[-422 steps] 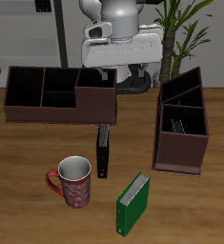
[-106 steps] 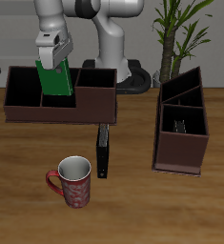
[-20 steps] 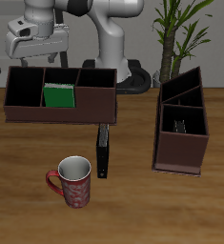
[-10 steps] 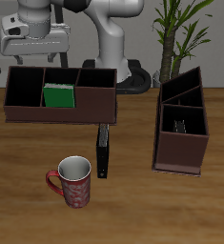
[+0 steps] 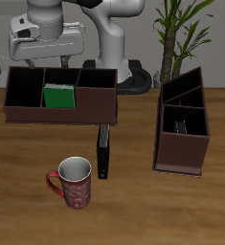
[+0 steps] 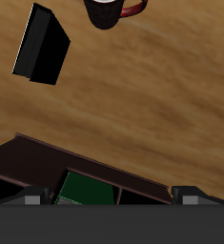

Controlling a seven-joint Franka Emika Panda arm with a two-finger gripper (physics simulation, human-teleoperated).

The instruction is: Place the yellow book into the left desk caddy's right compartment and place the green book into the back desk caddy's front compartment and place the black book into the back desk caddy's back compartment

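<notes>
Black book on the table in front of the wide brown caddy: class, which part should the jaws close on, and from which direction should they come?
Probably from straight above. The black book lies on the bare table, long and narrow, running from the back caddy toward the table's front edge. Grip near the middle of its length, jaws across the narrow width. The red mug stands close beside its nearer end, so stay clear of that end.

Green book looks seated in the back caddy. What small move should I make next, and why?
Probably swing the gripper forward toward the black book. The green book sits in the back desk caddy, and the gripper above it carries nothing, though I cannot tell its opening. The black book lies on the table before the caddy, untouched.
</notes>
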